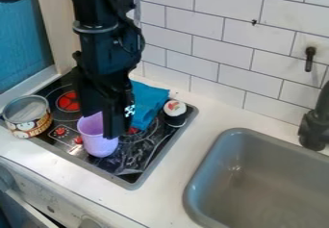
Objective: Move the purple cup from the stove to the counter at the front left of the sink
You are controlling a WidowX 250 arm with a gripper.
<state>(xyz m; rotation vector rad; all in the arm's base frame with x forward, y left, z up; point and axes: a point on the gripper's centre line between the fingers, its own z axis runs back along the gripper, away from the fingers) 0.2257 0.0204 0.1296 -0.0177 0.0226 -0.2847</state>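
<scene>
the black gripper (103,126) hangs over the black toy stovetop with red burner rings (128,166). its jaws are at the rim of the tapered light purple plastic cup (99,145). from this angle it is not possible to tell how far the jaws are open, or whether they have hold of the cup. the cup is upright over the front part of the stovetop.

adjacent items: the crumpled teal cloth (148,101) lies behind the jaws and to their right. the round black-and-white toy with red and green marks on top (175,113) sits at the right edge of the stovetop. the short tin can with an orange-brown printed label (32,126) is at the left edge, near the cup.

edges and clearance: a grey rim borders the stovetop. a strip of the white bench (175,173) lies open between this rim and the grey basin sink (260,183). the white tiled wall (218,44) bounds the rear.

arm pose: the black arm (103,44) enters at the top left and descends nearly vertically, jaws downward.
</scene>
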